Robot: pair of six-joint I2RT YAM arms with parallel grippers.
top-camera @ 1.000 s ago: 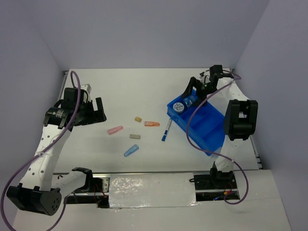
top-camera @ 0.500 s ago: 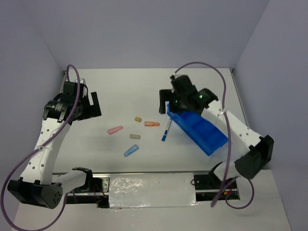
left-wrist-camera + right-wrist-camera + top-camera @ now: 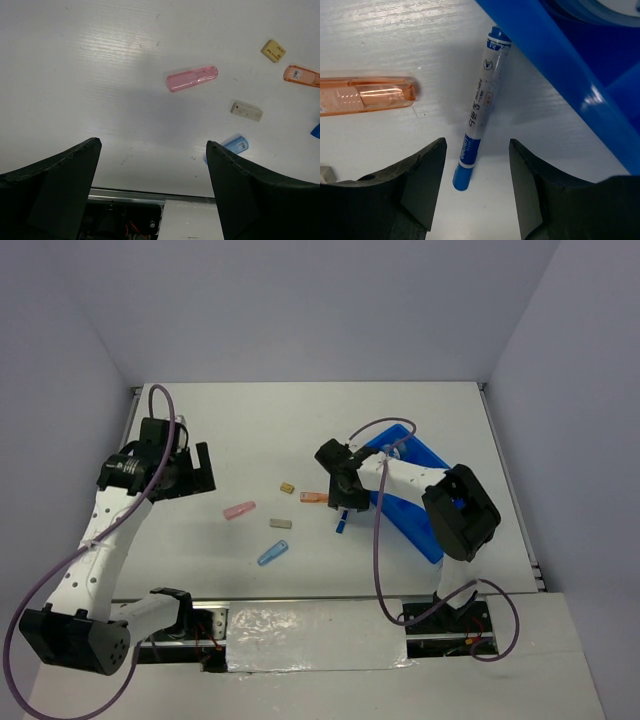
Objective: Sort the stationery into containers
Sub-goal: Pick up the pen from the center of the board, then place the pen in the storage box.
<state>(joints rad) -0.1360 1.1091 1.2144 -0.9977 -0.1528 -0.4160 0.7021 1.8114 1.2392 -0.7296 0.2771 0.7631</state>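
The white-blue pen (image 3: 480, 107) lies on the table beside the blue tray's wall (image 3: 560, 65). My right gripper (image 3: 476, 146) is open and low over it, its fingers on either side of the pen's blue cap end. From above, the right gripper (image 3: 343, 502) hides most of the pen (image 3: 341, 525), left of the tray (image 3: 425, 502). A blue roll (image 3: 600, 7) shows inside the tray. My left gripper (image 3: 152, 145) is open and empty, above the table (image 3: 185, 472). The pink (image 3: 239, 510), orange (image 3: 313, 497) and light-blue (image 3: 272, 553) pieces lie loose.
A tan block (image 3: 287, 487) and a grey block (image 3: 280, 523) lie among the loose pieces between the arms. The left wrist view shows the pink piece (image 3: 192, 79), the grey block (image 3: 246, 111) and the table's near edge with wiring below.
My right arm has swung from the far end of the tray to the pen at the tray's left side and come down over it. The left arm has shifted only slightly.
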